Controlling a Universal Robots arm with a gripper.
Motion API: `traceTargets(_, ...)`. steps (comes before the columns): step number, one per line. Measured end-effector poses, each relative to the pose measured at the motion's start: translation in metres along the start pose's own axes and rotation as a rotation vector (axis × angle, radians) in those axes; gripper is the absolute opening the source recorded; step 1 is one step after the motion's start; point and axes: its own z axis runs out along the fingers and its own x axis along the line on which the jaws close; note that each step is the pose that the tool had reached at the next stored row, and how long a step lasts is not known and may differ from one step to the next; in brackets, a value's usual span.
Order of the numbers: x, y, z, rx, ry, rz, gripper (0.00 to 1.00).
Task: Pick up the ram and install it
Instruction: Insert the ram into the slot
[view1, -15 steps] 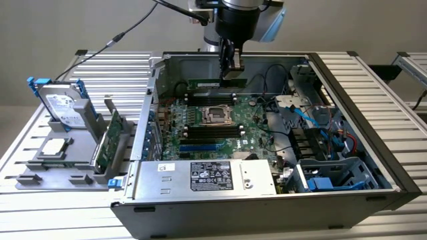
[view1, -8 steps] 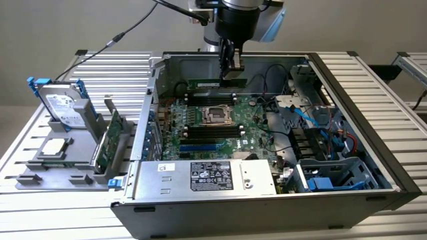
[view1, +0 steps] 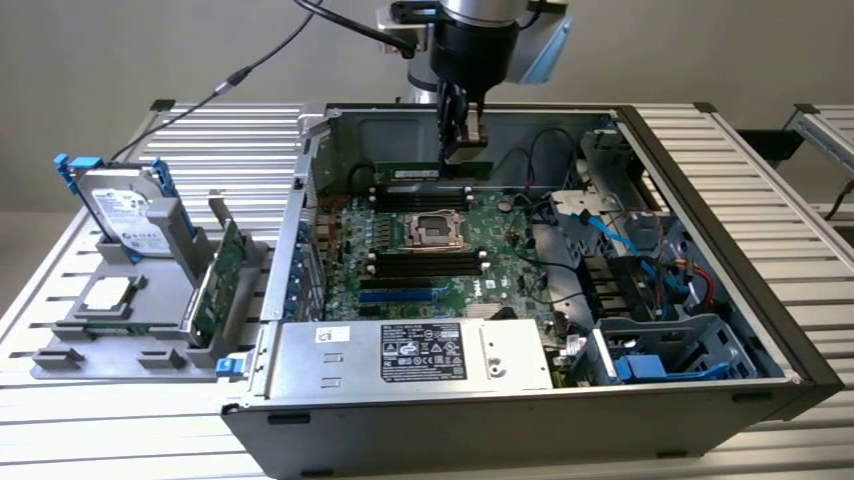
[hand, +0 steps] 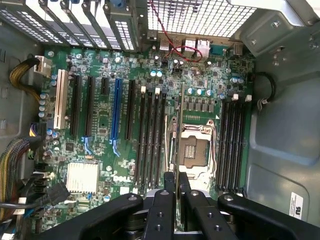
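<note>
The ram (view1: 407, 171), a long narrow green stick, hangs level above the far side of the motherboard (view1: 427, 290) inside the open computer case (view1: 747, 330). My gripper (view1: 462, 148) comes down from above and is shut on the ram near its middle. Just below it lie the far black memory slots (view1: 416, 197); a second bank (view1: 420, 263) lies on the near side of the CPU socket (view1: 437, 228). In the wrist view my gripper (hand: 176, 192) is pressed together over the board, between the CPU socket (hand: 196, 150) and one bank of long black slots (hand: 150, 142).
A silver hard drive with blue rails (view1: 127, 215) and a larger green card (view1: 220, 280) stand in a grey holder (view1: 80, 350) outside the case, on the exterior view's left. The power supply (view1: 414, 355) fills the near side. Blue cables (view1: 607, 225) and a drive cage (view1: 667, 350) crowd the right.
</note>
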Motion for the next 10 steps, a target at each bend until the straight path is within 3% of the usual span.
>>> traceTargets(10,0.023,0.0005,0.0174,0.0006,-0.0003,0.005,0.15)
